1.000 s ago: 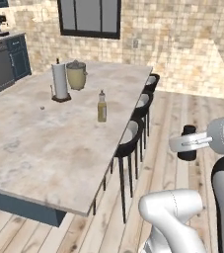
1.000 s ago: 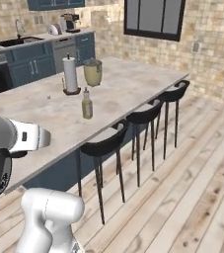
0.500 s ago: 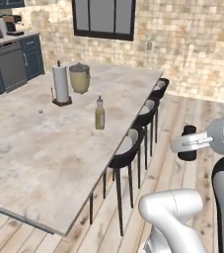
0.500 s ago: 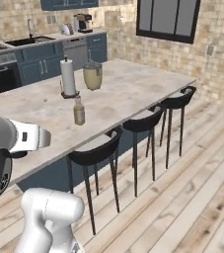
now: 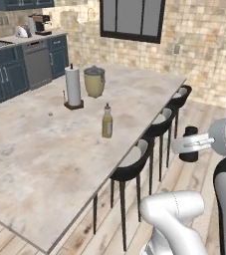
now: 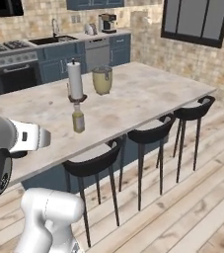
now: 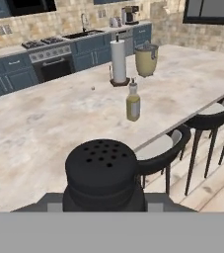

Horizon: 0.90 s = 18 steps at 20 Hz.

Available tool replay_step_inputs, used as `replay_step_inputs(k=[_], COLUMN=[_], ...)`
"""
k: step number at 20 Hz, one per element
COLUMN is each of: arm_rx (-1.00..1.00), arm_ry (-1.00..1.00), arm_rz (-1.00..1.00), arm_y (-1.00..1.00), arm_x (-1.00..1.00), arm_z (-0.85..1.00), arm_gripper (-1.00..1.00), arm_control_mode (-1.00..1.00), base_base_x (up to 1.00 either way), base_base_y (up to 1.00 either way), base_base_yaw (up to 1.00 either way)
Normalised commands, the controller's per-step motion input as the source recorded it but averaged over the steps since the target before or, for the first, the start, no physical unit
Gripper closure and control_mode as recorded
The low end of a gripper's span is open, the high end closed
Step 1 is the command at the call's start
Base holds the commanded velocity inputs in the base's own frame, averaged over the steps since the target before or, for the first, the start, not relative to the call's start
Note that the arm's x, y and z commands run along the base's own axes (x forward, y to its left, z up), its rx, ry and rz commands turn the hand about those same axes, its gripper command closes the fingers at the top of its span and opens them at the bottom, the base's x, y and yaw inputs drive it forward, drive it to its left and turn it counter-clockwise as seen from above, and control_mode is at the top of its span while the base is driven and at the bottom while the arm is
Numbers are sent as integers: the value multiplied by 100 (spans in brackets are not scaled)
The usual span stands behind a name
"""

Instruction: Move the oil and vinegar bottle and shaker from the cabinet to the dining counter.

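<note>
My gripper [image 5: 190,145] is clamped on the shaker [image 5: 189,144], a small near-black rounded piece with a perforated top. In the left base view it hangs in the air beyond the stool side of the dining counter [image 5: 45,169], above the wooden floor [image 5: 199,169], well apart from the stone top. In the hand view the shaker [image 7: 102,173] sits right in front of the camera, upright, its holed cap facing up; my fingertips show on either side of it there.

The oil and vinegar bottle [image 5: 107,122] stands upright on the dining counter, near the edge that carries the stools [image 5: 134,167]. It holds yellow-olive liquid and has a pale stopper. In the right base view the bottle [image 6: 78,118] stands just in front of the paper towel roll [image 6: 75,81], and in the hand view the bottle [image 7: 132,103] is between me and the roll.

The paper towel roll [image 5: 73,87] stands upright on its dark base further along the counter, with the beige lidded pot [image 5: 94,82] just beside it. The two are close but apart.

Behind the dining counter runs the low blue kitchen run with sink and stove [image 7: 54,49], and a coffee machine [image 5: 41,24] on its top. A dark-framed window [image 5: 132,19] sits in the tiled wall
</note>
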Motion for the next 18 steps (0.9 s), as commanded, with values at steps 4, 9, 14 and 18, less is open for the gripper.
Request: replay_step_inputs(k=[4,9,14,18], arm_rx=[0,0,0,0], arm_ry=[0,0,0,0], arm_rz=[0,0,0,0], arm_y=[0,0,0,0], arm_x=[0,0,0,0], arm_z=[0,0,0,0], arm_gripper=[100,100,100,100], arm_control_mode=[100,100,100,100], base_base_x=[25,27,26,29], base_base_y=[-57,-54,-56,-53], base_base_yaw=[27,26,23,24])
